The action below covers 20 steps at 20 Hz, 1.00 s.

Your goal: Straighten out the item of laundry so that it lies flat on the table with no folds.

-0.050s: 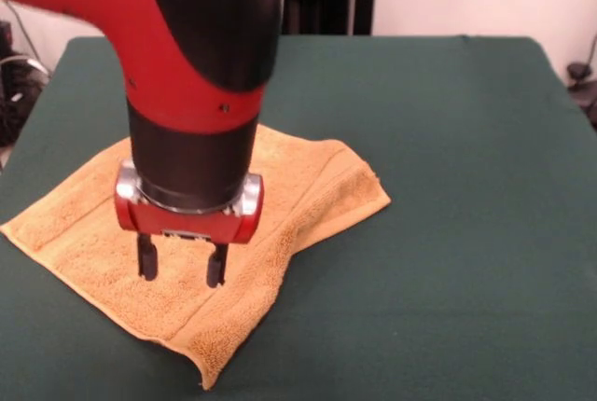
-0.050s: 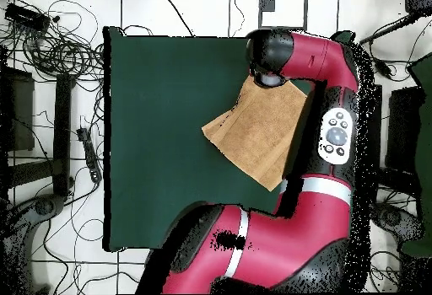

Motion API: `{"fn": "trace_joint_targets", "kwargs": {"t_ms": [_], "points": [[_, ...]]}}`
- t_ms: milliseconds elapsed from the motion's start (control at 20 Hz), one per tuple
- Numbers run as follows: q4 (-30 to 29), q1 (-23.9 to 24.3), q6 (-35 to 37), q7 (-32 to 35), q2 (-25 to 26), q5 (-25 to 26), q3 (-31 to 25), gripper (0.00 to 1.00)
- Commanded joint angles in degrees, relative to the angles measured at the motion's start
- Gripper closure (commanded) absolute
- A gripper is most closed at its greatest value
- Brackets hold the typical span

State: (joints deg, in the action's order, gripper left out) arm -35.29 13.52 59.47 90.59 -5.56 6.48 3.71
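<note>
Golden-orange terry, the towel (image 1: 201, 224) lies on the left part of the green table (image 1: 448, 186), its near corner pointing at the front edge and its left corner close to the table's left edge. Wide bare felt lies to the right and behind. A layer is folded over on the right side. The arm drops straight down over it; the gripper (image 1: 182, 270) hangs just above the cloth, fingers apart, holding nothing.

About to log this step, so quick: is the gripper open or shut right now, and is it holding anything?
Gripper: open, fingers apart, holding nothing, poised over the towel on the table.
</note>
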Motion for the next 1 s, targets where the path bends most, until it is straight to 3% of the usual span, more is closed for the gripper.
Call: {"fn": "trace_joint_targets", "kwargs": {"t_ms": [50, 1000], "points": [[-4.22, 0.01, -5.01, 0.70, 5.75, 1.19, -5.21, 0.00], [-0.29, -0.54, -3.33, 2.45, 8.81, 1.10, -3.70, 0.00]]}}
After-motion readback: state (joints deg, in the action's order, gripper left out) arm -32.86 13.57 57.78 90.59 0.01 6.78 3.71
